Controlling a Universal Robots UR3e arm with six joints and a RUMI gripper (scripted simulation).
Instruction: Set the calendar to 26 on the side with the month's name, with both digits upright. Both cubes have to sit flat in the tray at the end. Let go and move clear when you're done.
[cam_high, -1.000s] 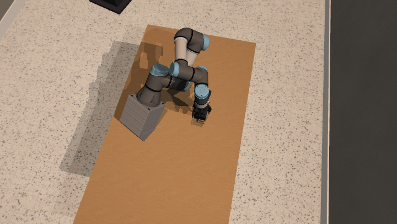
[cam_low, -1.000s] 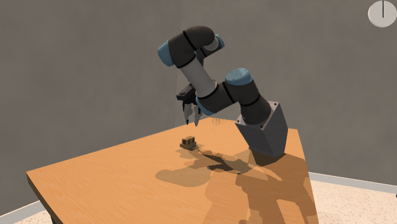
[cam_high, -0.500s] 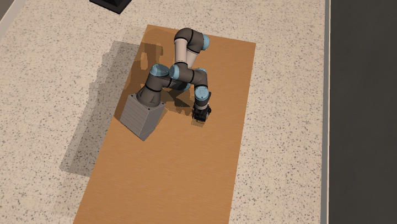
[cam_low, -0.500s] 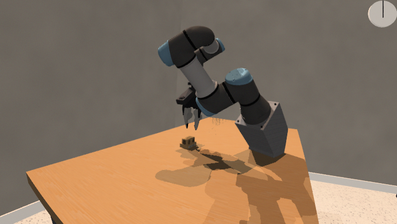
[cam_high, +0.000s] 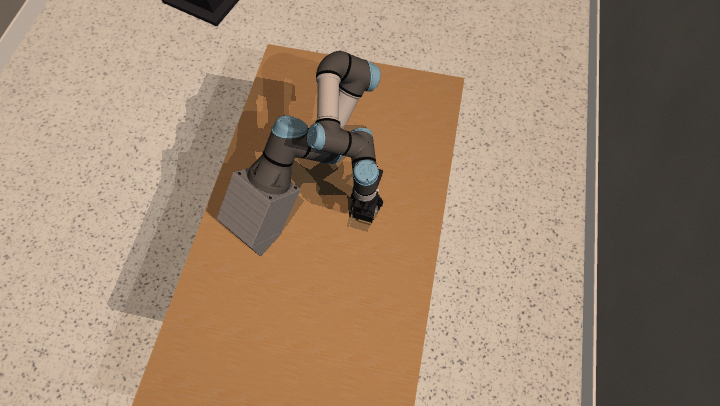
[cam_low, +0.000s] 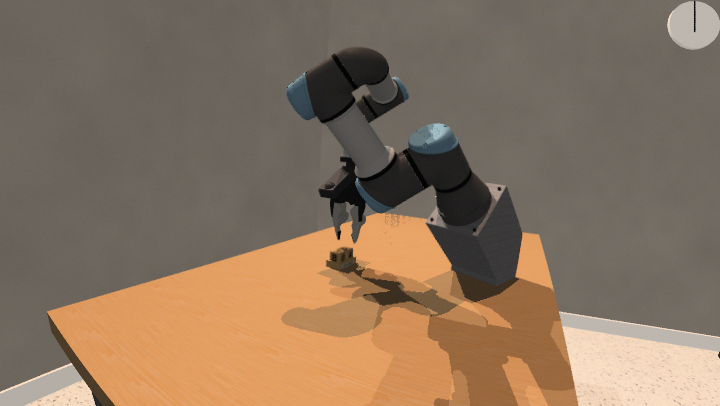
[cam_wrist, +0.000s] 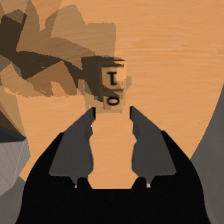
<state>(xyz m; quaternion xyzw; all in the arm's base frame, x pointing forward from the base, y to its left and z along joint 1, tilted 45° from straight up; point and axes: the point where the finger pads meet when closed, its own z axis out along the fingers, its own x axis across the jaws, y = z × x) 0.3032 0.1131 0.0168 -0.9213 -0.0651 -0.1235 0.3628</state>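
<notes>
The small wooden calendar (cam_low: 341, 258) stands on the table, two cubes sitting in its tray. In the wrist view the cubes (cam_wrist: 112, 85) lie just beyond my fingertips, partly in shadow. Their top faces show a 1 on the far cube and a 0 on the near one. My gripper (cam_low: 346, 236) hangs a little above the calendar, pointing down. Its fingers stand narrowed, with a gap about as wide as a cube, and nothing is between them. In the overhead view the gripper (cam_high: 364, 214) hides the calendar. I cannot make out the month's name.
The arm's grey base block (cam_high: 257, 211) stands on the table close to the left of the gripper. The table's right edge (cam_high: 443, 211) runs a little way to the right. A dark box (cam_high: 199, 7) sits on the floor beyond the table.
</notes>
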